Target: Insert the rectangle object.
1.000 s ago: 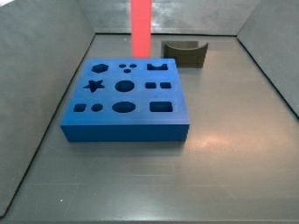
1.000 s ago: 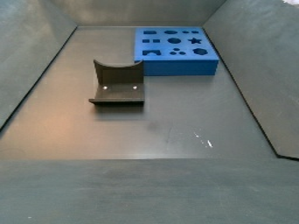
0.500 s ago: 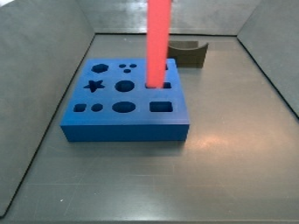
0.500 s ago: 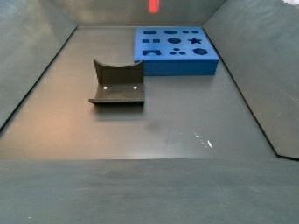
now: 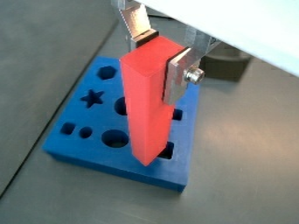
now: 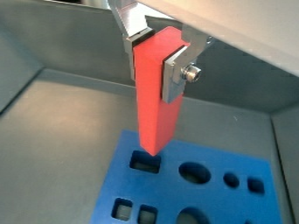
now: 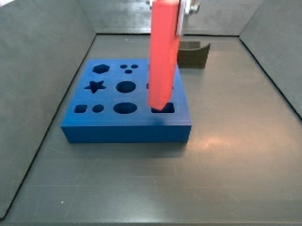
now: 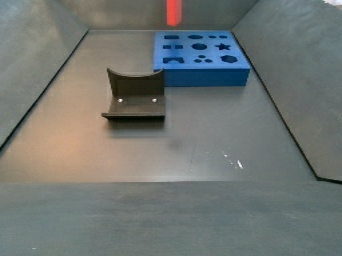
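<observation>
My gripper [image 5: 158,57] is shut on the rectangle object [image 5: 149,101], a long red-pink bar held upright; it shows the same way in a wrist view [image 6: 158,87]. The bar hangs over the blue block [image 7: 127,106], its lower end just above or at a rectangular hole [image 6: 142,161] near the block's corner. In a side view the bar [image 7: 164,53] reaches down to the rectangular hole [image 7: 164,108] at the block's near right. In a side view only the bar's lower tip [image 8: 174,12] shows, above the blue block [image 8: 201,58]. One silver finger [image 6: 176,68] presses the bar's side.
A dark olive curved holder [image 8: 134,95] stands on the grey floor apart from the block; it also shows behind the block [image 7: 192,53]. Grey walls [image 7: 48,53] enclose the floor on all sides.
The bar has moved from the far end of the block toward its near right corner and has come lower. The block and holder have not moved.
</observation>
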Available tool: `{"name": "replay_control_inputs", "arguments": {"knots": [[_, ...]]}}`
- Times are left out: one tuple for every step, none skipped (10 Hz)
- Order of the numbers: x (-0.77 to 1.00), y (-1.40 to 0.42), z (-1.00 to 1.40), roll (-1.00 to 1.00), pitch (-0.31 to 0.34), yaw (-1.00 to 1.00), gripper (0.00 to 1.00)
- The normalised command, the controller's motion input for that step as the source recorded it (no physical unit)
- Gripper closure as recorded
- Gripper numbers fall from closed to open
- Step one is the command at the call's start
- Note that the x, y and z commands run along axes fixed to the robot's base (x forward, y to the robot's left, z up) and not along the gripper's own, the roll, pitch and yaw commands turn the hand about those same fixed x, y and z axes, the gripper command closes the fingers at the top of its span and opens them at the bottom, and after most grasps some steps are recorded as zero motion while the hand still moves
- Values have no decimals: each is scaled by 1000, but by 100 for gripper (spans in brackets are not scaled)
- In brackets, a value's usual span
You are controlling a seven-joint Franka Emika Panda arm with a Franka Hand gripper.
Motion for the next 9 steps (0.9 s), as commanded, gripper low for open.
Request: {"name": "replay_control_inputs", "arguments": {"knots": [[0, 0, -163, 17, 0, -1000, 100], [0, 0, -143, 30, -6, -1000, 100], [0, 0, -149, 30, -14, -1000, 100], [0, 0, -146, 30, -13, -1000, 100], [0, 0, -137, 37, -16, -1000, 100], [31, 0, -80, 117, -109, -1000, 100], [66, 0, 0, 177, -139, -974, 100], [94, 0, 0, 239, -150, -926, 100], [103, 0, 9, 253, -129, -889, 100]]}}
